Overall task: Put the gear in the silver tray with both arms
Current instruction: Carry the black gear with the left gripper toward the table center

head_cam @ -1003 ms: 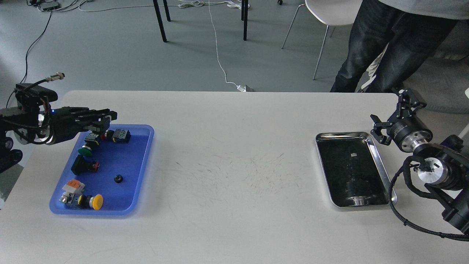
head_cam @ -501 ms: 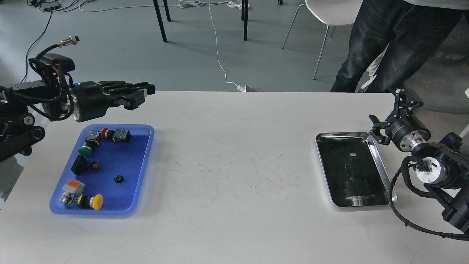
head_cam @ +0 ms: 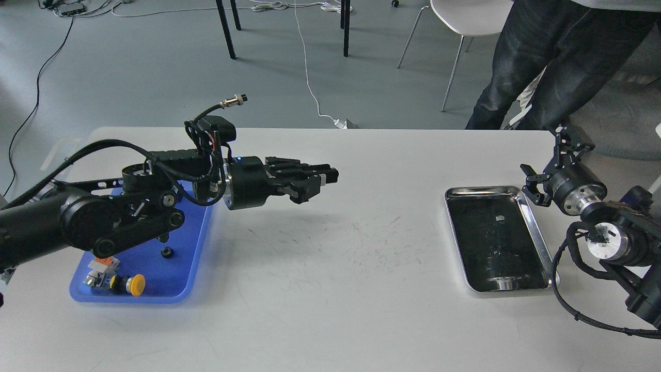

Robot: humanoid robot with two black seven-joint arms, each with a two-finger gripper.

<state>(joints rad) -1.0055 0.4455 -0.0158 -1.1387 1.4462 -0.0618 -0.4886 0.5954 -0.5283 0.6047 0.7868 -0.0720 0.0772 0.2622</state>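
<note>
The silver tray (head_cam: 484, 189) lies on the right of the white table, with only reflections in its dark bottom. A small black ring lies in the blue tray (head_cam: 155, 295) at the left. My left gripper (head_cam: 321, 181) reaches out over the bare table between the two trays, well right of the ring. Its fingers look closed together and I see the small light-grey gear in them. My right gripper (head_cam: 550, 161) hovers just beyond the silver tray's far right corner, with its fingers spread open and empty.
The blue tray also holds a yellow push button (head_cam: 135, 284) and an orange-topped switch (head_cam: 103, 263); my left arm hides the other parts. A person (head_cam: 542, 62) stands behind the table's far right corner. A white chair (head_cam: 465, 20) stands behind the table.
My left arm has lifted from the blue tray's far end and swung right over the middle of the table. The black ring has stayed in the blue tray. The right gripper has barely moved.
</note>
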